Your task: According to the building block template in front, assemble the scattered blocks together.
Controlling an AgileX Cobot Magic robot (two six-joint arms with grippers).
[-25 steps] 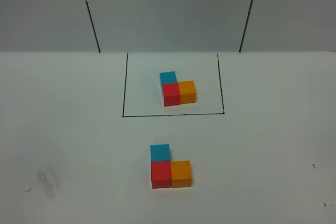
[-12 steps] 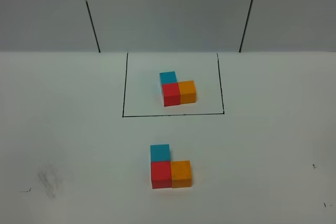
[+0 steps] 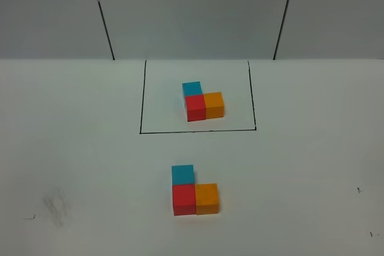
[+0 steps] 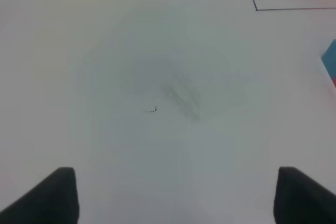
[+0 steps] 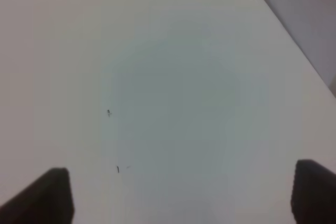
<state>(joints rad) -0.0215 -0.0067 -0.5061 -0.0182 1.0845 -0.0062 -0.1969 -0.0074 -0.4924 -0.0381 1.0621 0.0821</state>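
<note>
Two sets of three cubes sit on the white table [image 3: 78, 148]. The template [image 3: 203, 101] lies farther back inside a thin black outline [image 3: 142, 97]: a light blue cube behind a red one, with an orange cube touching the red one's right side. Nearer the front edge, outside the outline, the loose blocks [image 3: 194, 190] sit joined in the same L: the blue block [image 3: 183, 174] touches the back of the red block [image 3: 184, 199], and the orange block [image 3: 207, 198] presses against the red one's right side. The left gripper [image 4: 176, 195] hangs over bare table with its jaws spread wide and nothing between them. The right gripper [image 5: 181, 195] does likewise, wide apart and empty, well away from the cubes.
</note>
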